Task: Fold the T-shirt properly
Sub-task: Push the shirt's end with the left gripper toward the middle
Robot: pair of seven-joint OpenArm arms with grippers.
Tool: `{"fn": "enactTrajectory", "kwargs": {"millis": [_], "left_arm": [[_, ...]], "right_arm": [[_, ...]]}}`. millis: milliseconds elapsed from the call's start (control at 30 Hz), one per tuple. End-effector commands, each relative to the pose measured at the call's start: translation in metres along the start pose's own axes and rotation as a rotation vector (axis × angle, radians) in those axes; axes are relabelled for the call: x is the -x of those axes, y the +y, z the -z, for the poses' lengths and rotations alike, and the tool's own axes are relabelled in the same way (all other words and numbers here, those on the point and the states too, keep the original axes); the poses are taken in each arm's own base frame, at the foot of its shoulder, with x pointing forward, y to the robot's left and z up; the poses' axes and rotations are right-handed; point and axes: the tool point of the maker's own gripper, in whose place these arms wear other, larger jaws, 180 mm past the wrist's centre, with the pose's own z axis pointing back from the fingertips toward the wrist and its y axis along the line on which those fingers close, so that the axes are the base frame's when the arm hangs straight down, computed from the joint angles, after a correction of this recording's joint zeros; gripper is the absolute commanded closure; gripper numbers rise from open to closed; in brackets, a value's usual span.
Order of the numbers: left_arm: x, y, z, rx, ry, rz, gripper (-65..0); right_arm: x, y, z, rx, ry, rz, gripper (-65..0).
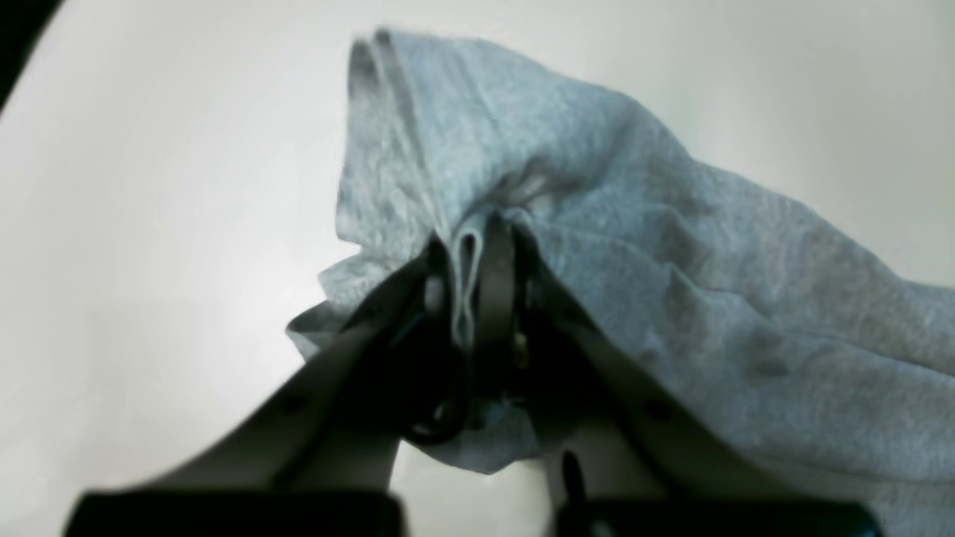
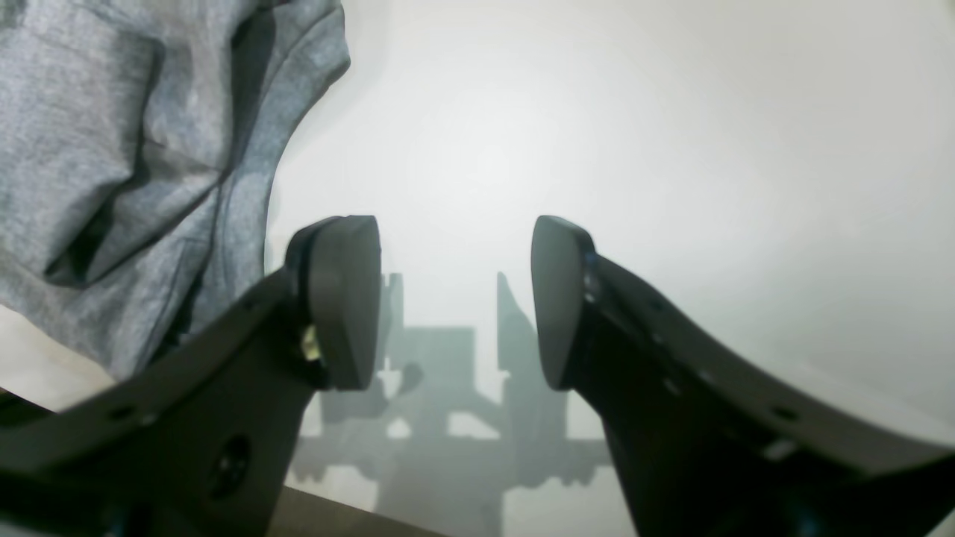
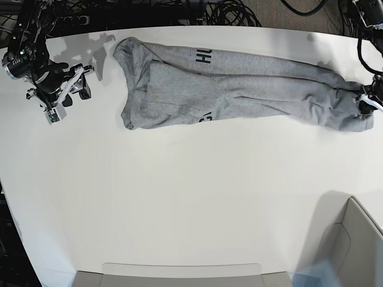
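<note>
The left end effector (image 1: 470,276) is pinched on a doubled fold of the T-shirt (image 1: 597,246); its wrist view shows grey cloth squeezed between the two fingers, and the rest of the garment runs away from it to the right of that view. In the base view this end effector (image 3: 366,103) sits at the far right end of the T-shirt (image 3: 239,89), at the desk (image 3: 191,197) edge. From there the shirt's long axis runs straight across the desk toward the other arm, stretched into a long, narrow, rumpled band with scraps of black lettering showing. The right end effector (image 2: 455,298) stands wide with nothing between its fingers, hovering over bare desk just beyond the garment's opposite end. In my judgement, that free end lies nearest the right arm, so a grasp there would fall to it.
</note>
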Motion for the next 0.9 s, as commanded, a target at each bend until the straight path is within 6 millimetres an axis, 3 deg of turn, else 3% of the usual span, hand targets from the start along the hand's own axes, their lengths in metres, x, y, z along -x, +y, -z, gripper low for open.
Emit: {"fn": "enactTrajectory", "kwargs": {"millis": [0,100,300,567,867], "left_arm": [[-0.026,0.001,-0.012,-0.005,-0.06,0.04,0.0],[-0.029,-0.015,-0.023,0.005,-0.05,0.114,0.0],[-0.027,-0.073,-0.035,0.081,-0.087,0.192,0.0],[0.005,-0.124,-0.041,0.169,-0.058,0.19,0.0],[0.04,-0.205,-0.039,0.351,-0.019,0.215,0.0]], "right_arm": [[-0.009,-0.003,-0.004,0.008,-0.029,-0.023,-32.2],[-0.008,-0.003,-0.004,0.006,-0.03,-0.02,-32.2],[-0.008,-0.001,-0.003,0.002,-0.031,-0.019,-32.2],[-0.008,-0.001,-0.004,0.003,-0.031,-0.019,-32.2],[-0.008,0.0,-0.003,0.0,-0.031,-0.019,-32.2]]}}
